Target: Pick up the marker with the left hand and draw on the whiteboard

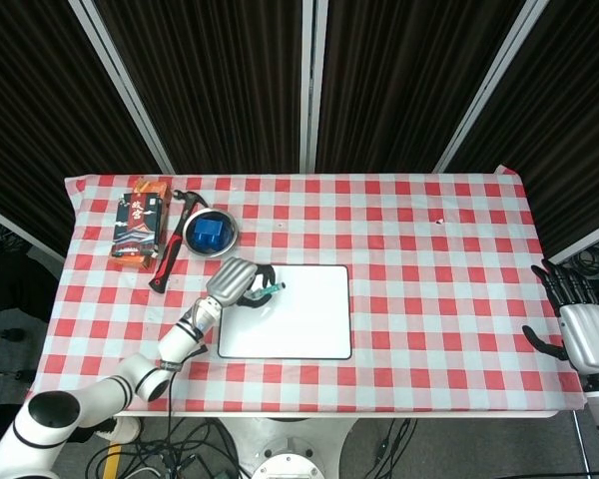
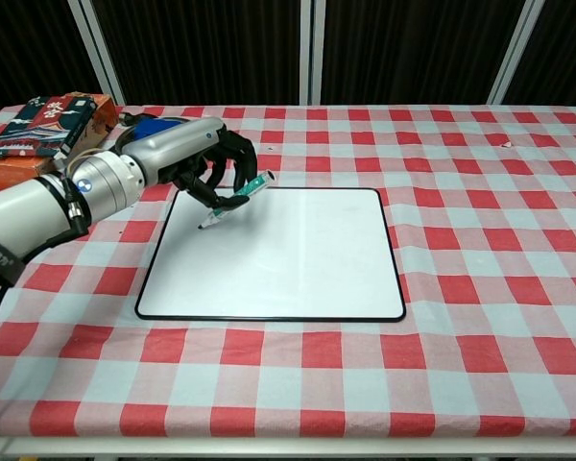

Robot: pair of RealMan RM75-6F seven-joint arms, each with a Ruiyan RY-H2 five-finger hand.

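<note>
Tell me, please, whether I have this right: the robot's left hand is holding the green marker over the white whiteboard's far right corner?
Not quite: the left hand holds the green marker over the far left corner of the white whiteboard, not the far right. The chest view shows this; the rest is right.

Left hand (image 2: 197, 158) grips a tilted marker (image 2: 234, 201), its tip on the whiteboard's (image 2: 288, 259) upper left corner.

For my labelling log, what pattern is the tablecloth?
Red and white checks on the tablecloth, clearest in the chest view.
</note>
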